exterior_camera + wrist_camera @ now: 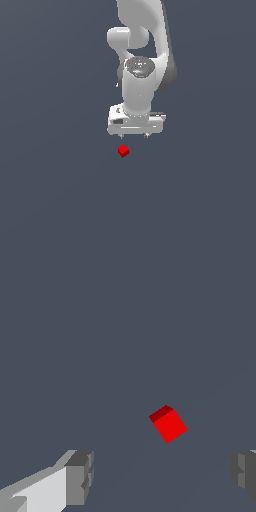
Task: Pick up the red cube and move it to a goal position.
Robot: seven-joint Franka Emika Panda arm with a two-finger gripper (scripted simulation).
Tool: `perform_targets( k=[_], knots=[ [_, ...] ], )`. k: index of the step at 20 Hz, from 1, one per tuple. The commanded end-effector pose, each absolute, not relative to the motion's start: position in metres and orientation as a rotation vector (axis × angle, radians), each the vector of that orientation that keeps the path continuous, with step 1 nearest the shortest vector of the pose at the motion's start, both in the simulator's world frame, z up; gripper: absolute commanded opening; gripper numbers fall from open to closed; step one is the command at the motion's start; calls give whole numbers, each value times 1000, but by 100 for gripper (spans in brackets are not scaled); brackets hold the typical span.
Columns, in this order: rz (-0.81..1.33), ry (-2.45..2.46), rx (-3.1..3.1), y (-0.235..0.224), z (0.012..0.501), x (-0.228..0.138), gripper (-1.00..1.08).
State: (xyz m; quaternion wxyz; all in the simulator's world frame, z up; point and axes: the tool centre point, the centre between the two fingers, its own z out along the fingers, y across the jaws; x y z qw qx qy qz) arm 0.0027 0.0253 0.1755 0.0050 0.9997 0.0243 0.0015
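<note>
Plainly, the gripper (133, 135) holds nothing; its 2 fingers (80, 476) stand wide apart, with bare surface between them; the red cube (123, 150) lies on the flat grey surface (55, 200), clear of the hand and untouched. No desk edge or corner shows in either view, so I cannot place the cube by them; it sits near the middle of the exterior view, just below the hand and a little toward that view's left. The relation that matters: in the wrist view the red cube (169, 425) lies ahead of the line between the fingertips, nearer 1 finger than the other, and its faces are turned at an angle to the fingers; so the hand likely needs to shift over the cube, perhaps twist to square up, then descend. No goal marker is visible.
</note>
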Motion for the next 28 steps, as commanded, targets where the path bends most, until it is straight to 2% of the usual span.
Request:
perform_targets(
  k=[1, 13, 28],
  knots=[
    [5, 76, 3131, 25, 175, 3, 100],
    [4, 217, 3126, 19, 152, -3, 100],
    [2, 723, 3056, -8, 66, -15, 100]
  ],
)
